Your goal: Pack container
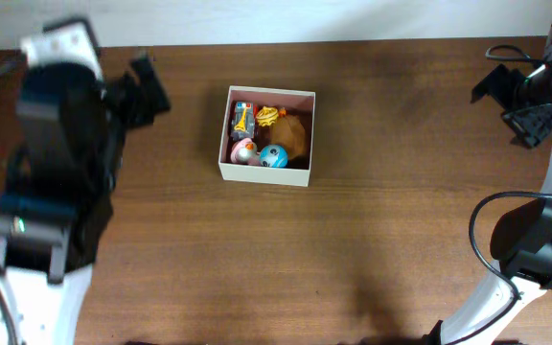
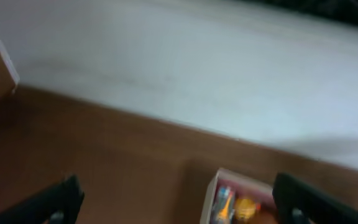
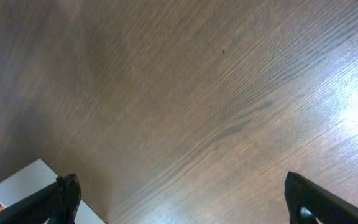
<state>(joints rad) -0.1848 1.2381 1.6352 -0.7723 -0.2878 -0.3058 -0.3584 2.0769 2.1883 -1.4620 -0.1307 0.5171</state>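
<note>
The container point(image 1: 224, 134), a shallow square cardboard box with cream walls and a pink-brown inside, stands at the middle of the table. It holds several small toys: a blue ball point(image 1: 274, 157), a pink one point(image 1: 243, 150), an orange one point(image 1: 269, 117) and a striped one point(image 1: 242, 118). My left gripper point(image 1: 149, 88) is open and empty, raised to the left of the container. In the left wrist view point(image 2: 178, 202) the container point(image 2: 211, 193) shows at the bottom edge. My right gripper point(image 1: 511, 101) is open and empty at the far right. Its wrist view point(image 3: 182, 199) shows a container corner point(image 3: 23, 180).
The brown wooden table point(image 1: 372, 230) runs to a white wall point(image 2: 185, 68) along its far edge. Black cables point(image 1: 506, 206) loop by the right arm's base at the right edge.
</note>
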